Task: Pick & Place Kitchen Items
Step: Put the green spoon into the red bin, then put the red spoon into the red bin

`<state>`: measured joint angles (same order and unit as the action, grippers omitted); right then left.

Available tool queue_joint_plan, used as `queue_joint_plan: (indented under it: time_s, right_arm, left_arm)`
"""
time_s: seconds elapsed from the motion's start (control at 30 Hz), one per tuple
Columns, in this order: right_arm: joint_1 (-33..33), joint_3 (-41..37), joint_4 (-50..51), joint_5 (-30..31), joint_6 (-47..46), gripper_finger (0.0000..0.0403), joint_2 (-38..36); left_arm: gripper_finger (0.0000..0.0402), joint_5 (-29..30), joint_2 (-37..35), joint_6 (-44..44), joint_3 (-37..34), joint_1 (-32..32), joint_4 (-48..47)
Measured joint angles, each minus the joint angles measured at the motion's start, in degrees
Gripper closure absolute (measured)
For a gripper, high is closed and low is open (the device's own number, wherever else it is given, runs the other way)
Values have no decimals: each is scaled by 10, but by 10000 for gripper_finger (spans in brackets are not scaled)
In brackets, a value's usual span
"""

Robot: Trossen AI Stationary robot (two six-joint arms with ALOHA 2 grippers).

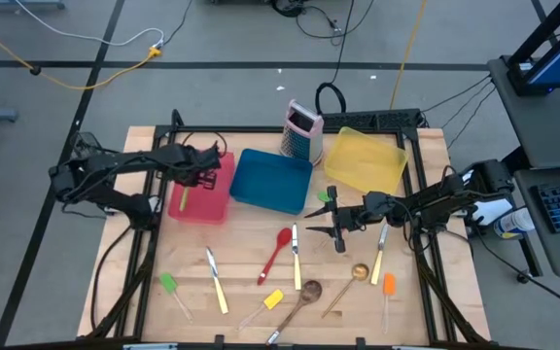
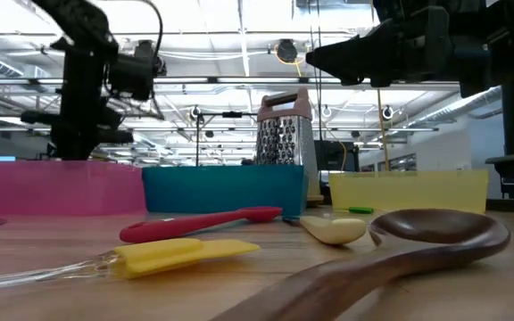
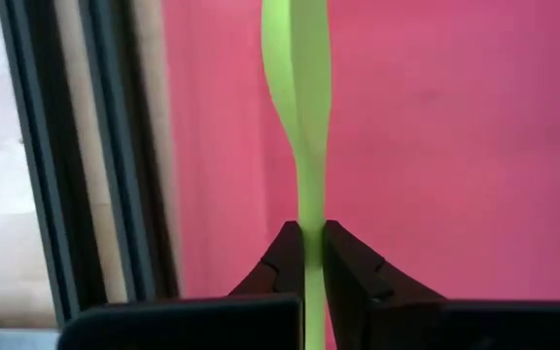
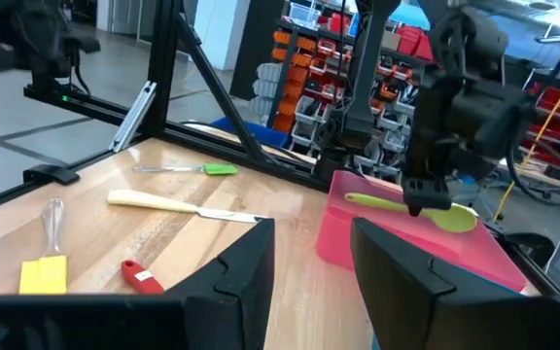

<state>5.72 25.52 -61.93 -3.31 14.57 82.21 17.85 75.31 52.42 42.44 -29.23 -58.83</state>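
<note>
- We see the flat red plastic tray directly below the left gripper, which pinches the slim green plastic spoon by its handle, so a release looks like the move nearest.
- The spoon's long axis runs straight out from the fingers, over the tray floor.
- The right gripper hangs spread and empty above mid-table.
- We hold the spoon a few centimetres above the tray floor.

You have a pale wooden tabletop, planked and matt. The wooden spoon looks dark, smooth, lightly glossy. The box grater is perforated shiny metal. The red spoon and pink tray look like smooth plastic.
</note>
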Motion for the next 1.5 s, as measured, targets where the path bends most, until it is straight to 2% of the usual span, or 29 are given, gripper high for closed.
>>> queue_joint_plan:
  time_s: [0.13, 0.33, 0.67, 0.8, 1.0, 1.13, 1.3, 1.5]
  right_arm:
    - [0, 0, 0, 0, 0, 273, 0]
    - [0, 0, 0, 0, -4, 273, 0]
    - [0, 0, 5, 0, -4, 273, 0]
    - [0, 0, 5, 0, -4, 273, 0]
    - [0, 0, 5, 1, 0, 273, 0]
    - [0, 0, 5, 1, 5, 273, 0]
    - [0, 0, 5, 1, 2, 273, 0]
    - [0, 0, 5, 1, -2, 273, 0]
  left_arm:
    - [375, -15, 0, -8, -42, -22, 71]
    - [379, -37, 0, -33, -82, -27, 161]
    - [327, -33, 0, -27, -92, -27, 166]
    - [318, -34, 0, -24, -87, -27, 143]
    - [325, -62, 0, -9, -30, -27, 28]
    - [324, -109, 0, 0, 19, -22, -25]
    - [325, -164, 0, -29, 83, 11, -31]
    - [325, -145, 0, -24, 174, 106, -3]
